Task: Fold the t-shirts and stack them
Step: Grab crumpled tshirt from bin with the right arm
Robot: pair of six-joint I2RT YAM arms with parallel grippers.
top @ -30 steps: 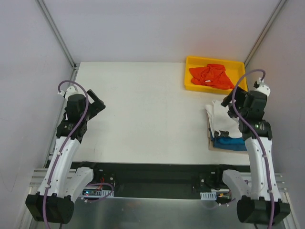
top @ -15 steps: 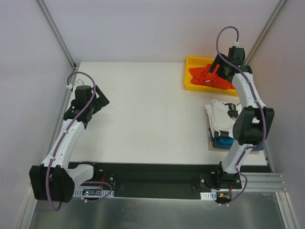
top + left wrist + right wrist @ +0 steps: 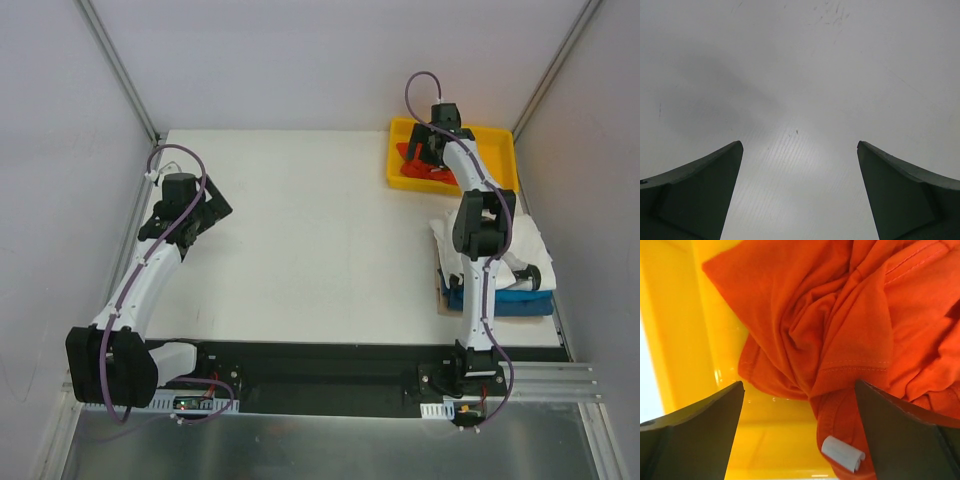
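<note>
Between grey walls (image 3: 300, 60), white table (image 3: 320, 250), orange-red t-shirt (image 3: 840, 315) in yellow tray (image 3: 495, 128).

table (image 3: 300, 250): white, flat | tray (image 3: 395, 170): yellow, at far right corner | shirts (image 3: 447, 245): white over blue, stacked at right edge, just nearer than tray | tan sheet (image 3: 440, 295): edge showing under stack's left side
</note>
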